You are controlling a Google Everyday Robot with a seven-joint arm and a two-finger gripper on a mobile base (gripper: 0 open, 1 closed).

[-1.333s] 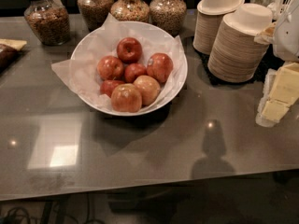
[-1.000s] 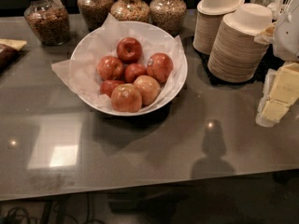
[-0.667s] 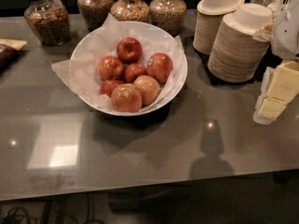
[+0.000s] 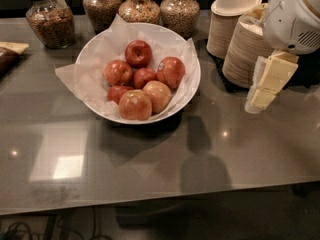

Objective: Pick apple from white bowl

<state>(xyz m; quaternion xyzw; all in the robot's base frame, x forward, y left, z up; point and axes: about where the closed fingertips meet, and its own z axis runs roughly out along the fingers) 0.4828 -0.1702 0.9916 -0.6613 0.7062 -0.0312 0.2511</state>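
The white bowl point(image 4: 192, 79), lined with crinkled white paper, stands on the grey table left of centre. Several apples lie heaped in it. An evenly red one point(image 4: 138, 53) sits at the back, another red one point(image 4: 171, 72) at the right, and two paler yellow-blushed ones point(image 4: 135, 105) at the front. I cannot make out a sticker on any of them. My gripper point(image 4: 267, 81), with cream-coloured pads, hangs from the white arm point(image 4: 295, 19) at the right, above the table, to the right of the bowl and apart from it.
Stacks of beige paper bowls point(image 4: 245, 44) stand just behind and left of the gripper. Several glass jars of grains point(image 4: 50, 19) line the back edge behind the bowl. A dark packet point(image 4: 7, 59) lies at the far left. The table's front edge point(image 4: 160, 196) runs along the bottom.
My gripper and arm have moved left and a little up, closer to the bowl. The bowl and apples have not moved.
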